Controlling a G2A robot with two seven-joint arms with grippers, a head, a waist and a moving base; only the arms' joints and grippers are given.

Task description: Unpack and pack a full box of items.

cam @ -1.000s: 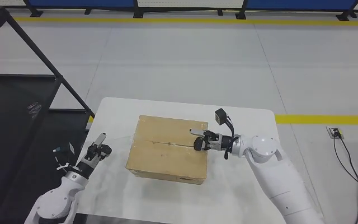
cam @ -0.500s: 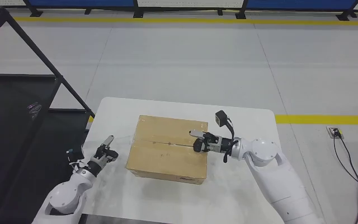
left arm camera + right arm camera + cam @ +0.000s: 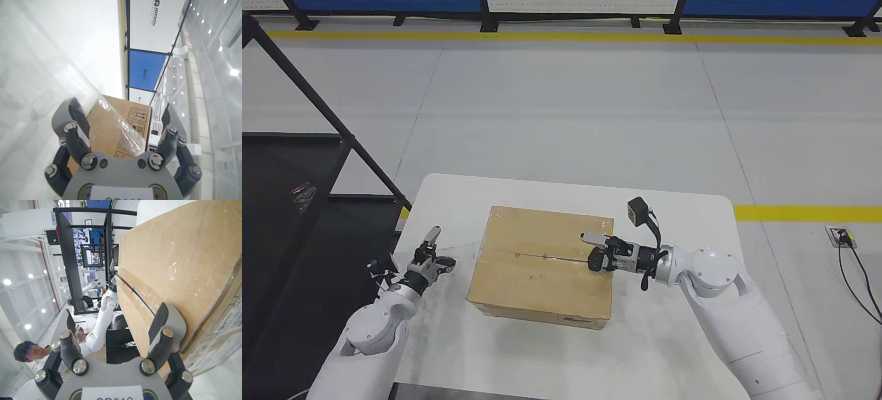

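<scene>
I have the cardboard box (image 3: 542,278) sitting closed at the middle of the white table (image 3: 682,215), its two top flaps meeting along a seam (image 3: 132,291). My right gripper (image 3: 594,250) hangs at the box's right end with its jaws spread. One finger (image 3: 160,321) lies over the top flap just beside the seam, and I cannot tell whether it touches; the other is off the cardboard. My left gripper (image 3: 435,250) sits near the table's left edge, apart from the box's left side, jaws wide and holding nothing. A crinkled strip of clear film (image 3: 121,123) runs between its fingers.
</scene>
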